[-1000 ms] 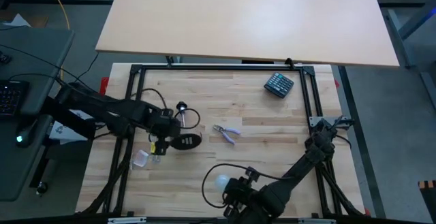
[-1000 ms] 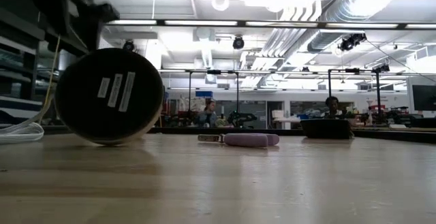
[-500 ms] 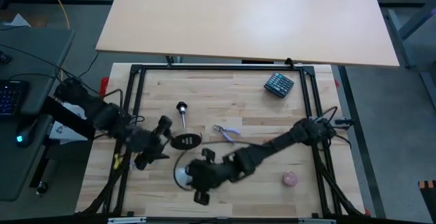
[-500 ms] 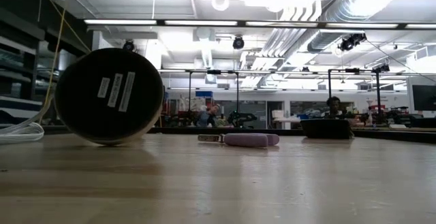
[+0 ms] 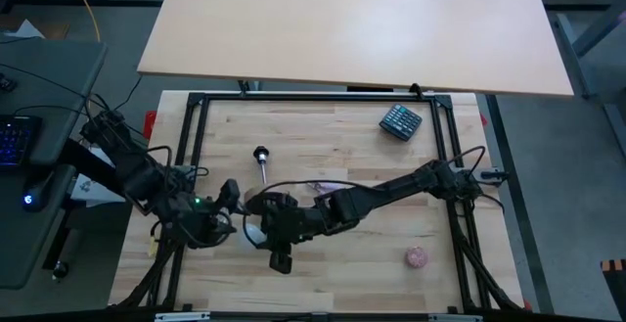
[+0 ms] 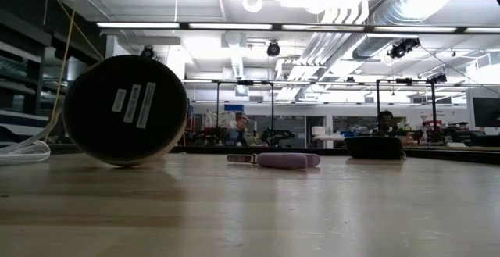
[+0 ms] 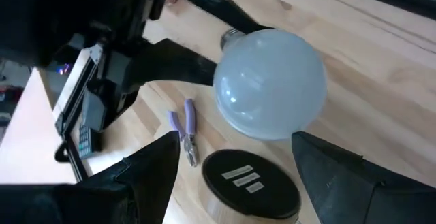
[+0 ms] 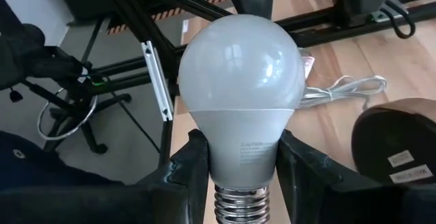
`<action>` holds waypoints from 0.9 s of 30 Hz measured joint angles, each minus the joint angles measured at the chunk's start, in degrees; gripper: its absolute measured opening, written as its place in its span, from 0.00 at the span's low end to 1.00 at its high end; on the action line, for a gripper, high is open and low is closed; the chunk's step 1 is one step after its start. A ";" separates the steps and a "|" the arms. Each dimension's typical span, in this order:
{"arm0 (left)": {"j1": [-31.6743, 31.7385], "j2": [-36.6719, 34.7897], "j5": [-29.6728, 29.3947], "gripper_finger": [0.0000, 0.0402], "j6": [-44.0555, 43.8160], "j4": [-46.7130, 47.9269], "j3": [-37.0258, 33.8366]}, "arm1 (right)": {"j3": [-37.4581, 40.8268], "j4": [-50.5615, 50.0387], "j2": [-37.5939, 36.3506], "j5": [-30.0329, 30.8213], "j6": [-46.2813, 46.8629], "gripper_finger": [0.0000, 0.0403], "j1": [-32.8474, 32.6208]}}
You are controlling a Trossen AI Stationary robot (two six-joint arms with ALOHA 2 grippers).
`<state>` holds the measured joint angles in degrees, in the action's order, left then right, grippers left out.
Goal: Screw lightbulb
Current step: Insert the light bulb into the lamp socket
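Observation:
The lightbulb (image 8: 242, 81), white with a frosted round head and a grey screw base (image 8: 238, 200), hangs above the table's near left part (image 5: 252, 232), with my right gripper (image 5: 264, 226) shut on it. My left gripper (image 7: 238, 183) stands open just left of it (image 5: 231, 209); its fingers flank the head without touching. The lamp lies on its side: the wooden disc (image 6: 125, 108) stands on its rim, black underside toward the near edge, and the stem's socket (image 5: 260, 154) rests on the table farther back. My right gripper pinches the lightbulb's white neck (image 8: 242, 152), just above the screw base, between its two fingers (image 8: 194, 166). The fingers come from the table's right and slant down. The bulb is lifted clear, its round head pointing away from the gripper toward the left arm.
Purple-handled pliers (image 6: 281, 160) lie mid-table, partly under the right arm. A calculator (image 5: 400, 121) sits at the far right. A pinkish ball (image 5: 418, 256) rests near the right front. A white cable (image 8: 340, 88) trails by the disc. Black frame rails (image 5: 186, 146) border the table.
My right gripper has carried the lightbulb from the near edge up and toward the far left, over to the lamp's disc, turning as it went. My left gripper has drawn back from the disc toward the near left, risen and rolled; it now faces the bulb.

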<state>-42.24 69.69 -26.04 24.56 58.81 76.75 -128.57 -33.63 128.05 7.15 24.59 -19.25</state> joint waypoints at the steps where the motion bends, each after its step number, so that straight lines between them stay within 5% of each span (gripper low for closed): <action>1: 0.00 0.02 -0.02 0.69 0.17 0.06 -0.02 | 0.00 -0.27 0.00 -0.20 0.31 0.33 0.20; 27: -0.16 1.14 4.07 0.69 5.24 -5.53 -0.11 | 0.02 -0.81 -2.07 0.45 -2.41 0.32 1.75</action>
<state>-42.40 70.83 -21.98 29.80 53.28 76.64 -128.56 -34.44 125.98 7.60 22.18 -17.50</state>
